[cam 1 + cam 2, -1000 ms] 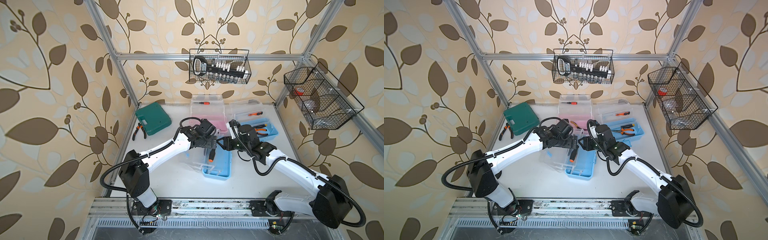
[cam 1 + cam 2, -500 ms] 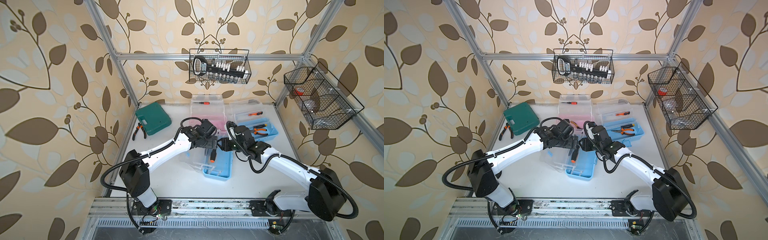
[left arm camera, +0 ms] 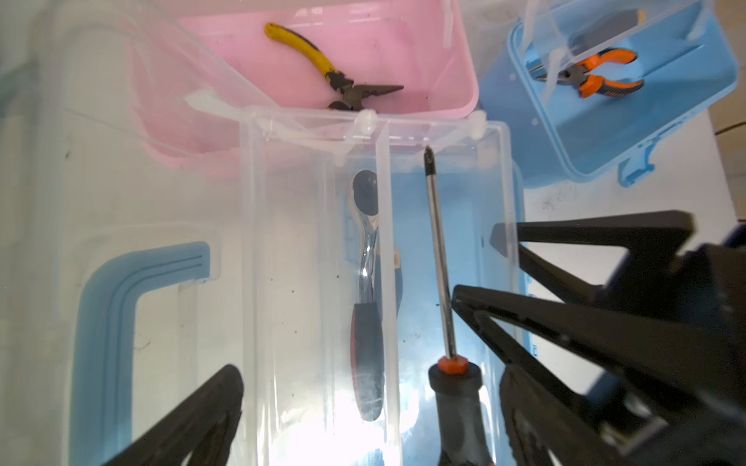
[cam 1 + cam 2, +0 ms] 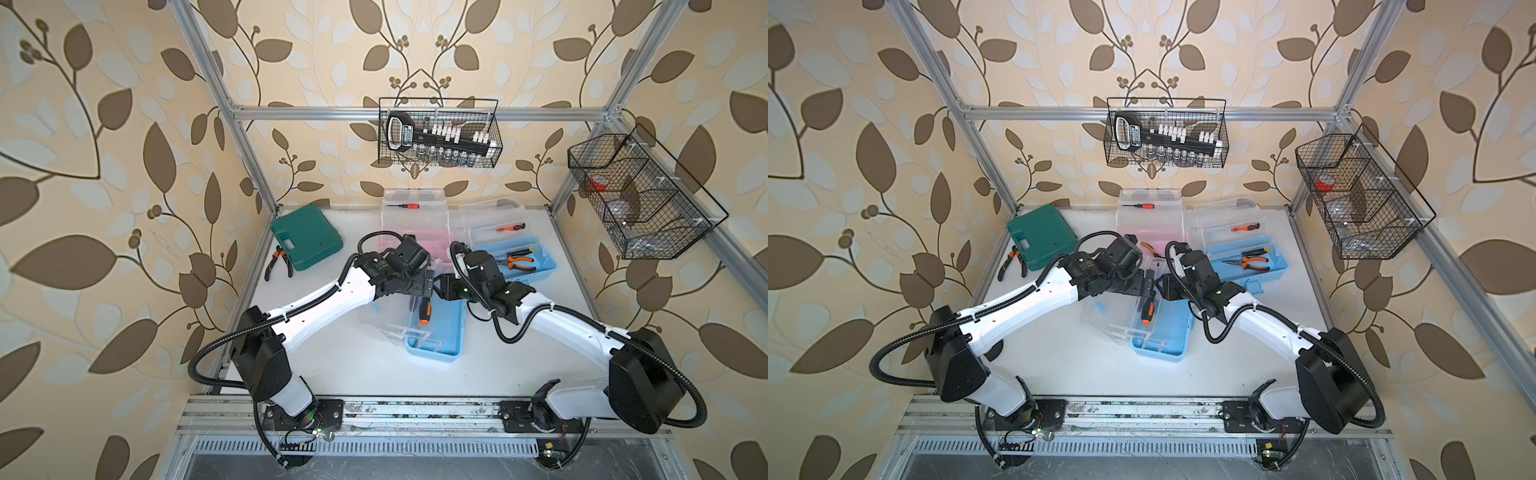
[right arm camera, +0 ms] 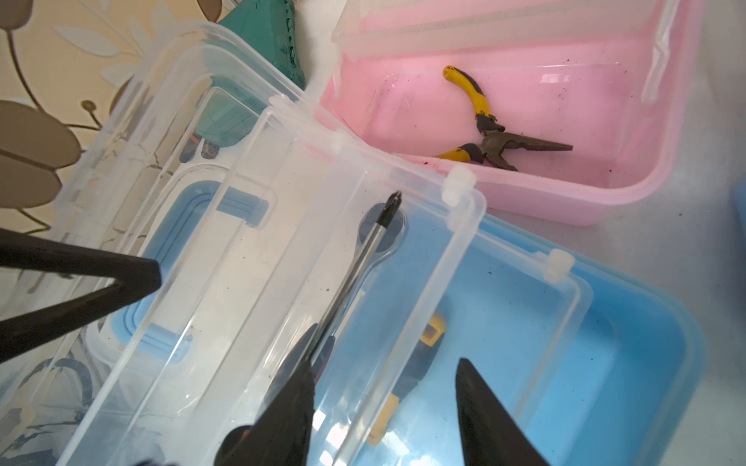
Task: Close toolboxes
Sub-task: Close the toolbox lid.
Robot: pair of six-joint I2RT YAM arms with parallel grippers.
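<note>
The near light-blue toolbox [image 4: 436, 340] lies open, its clear lid [image 4: 386, 307] flopped to its left. A clear tray [image 3: 315, 250] with an orange-and-black screwdriver [image 3: 440, 262] sits in it, over a ratchet [image 3: 367, 282]. My left gripper [image 3: 369, 379] hangs wide open over the tray, holding nothing. My right gripper [image 5: 385, 347] faces it, open, its jaws straddling the tray's long wall [image 5: 407, 322] without touching. Behind are the pink toolbox [image 4: 432, 241] and the second blue toolbox [image 4: 523, 266], both with lids up.
A dark green case [image 4: 306, 235] and loose pliers [image 4: 278, 266] lie at the back left. Wire baskets hang on the back wall [image 4: 438, 133] and the right side [image 4: 640, 195]. Yellow pliers [image 5: 484, 129] lie in the pink box, orange pliers [image 4: 515, 262] in the far blue one.
My right gripper has edged a little toward the left gripper and its jaws have narrowed slightly. The left arm has risen a little.
</note>
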